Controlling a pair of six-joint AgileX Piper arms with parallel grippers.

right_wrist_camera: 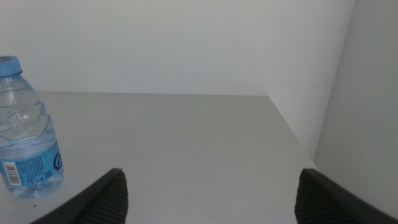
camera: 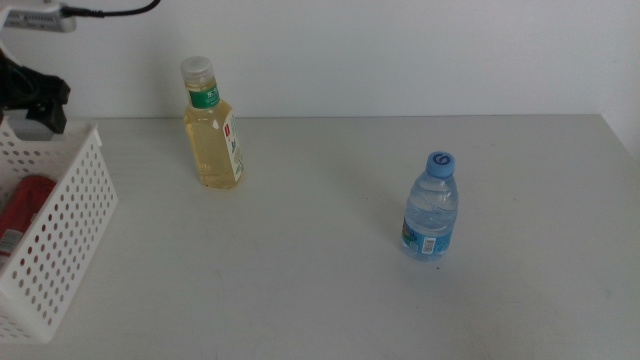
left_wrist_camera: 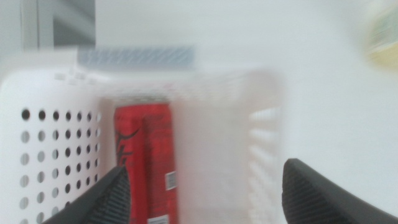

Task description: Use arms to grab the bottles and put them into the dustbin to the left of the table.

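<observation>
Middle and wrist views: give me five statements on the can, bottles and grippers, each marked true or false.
1. The red can lies inside the dustbin. True.
2. The yellow bottle lies on its side. False: it stands upright.
3. The water bottle stands on the table. True.
4. The left gripper holds the can. False: its jaws are open above the dustbin.
5. The right gripper grips the water bottle. False: open, bottle off to one side.

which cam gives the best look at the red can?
Left wrist view: the red can lies inside the dustbin, label visible though blurred, between the open left gripper jaws. Middle view shows only a red sliver behind the perforated wall. Right wrist view doesn't show it.
</observation>
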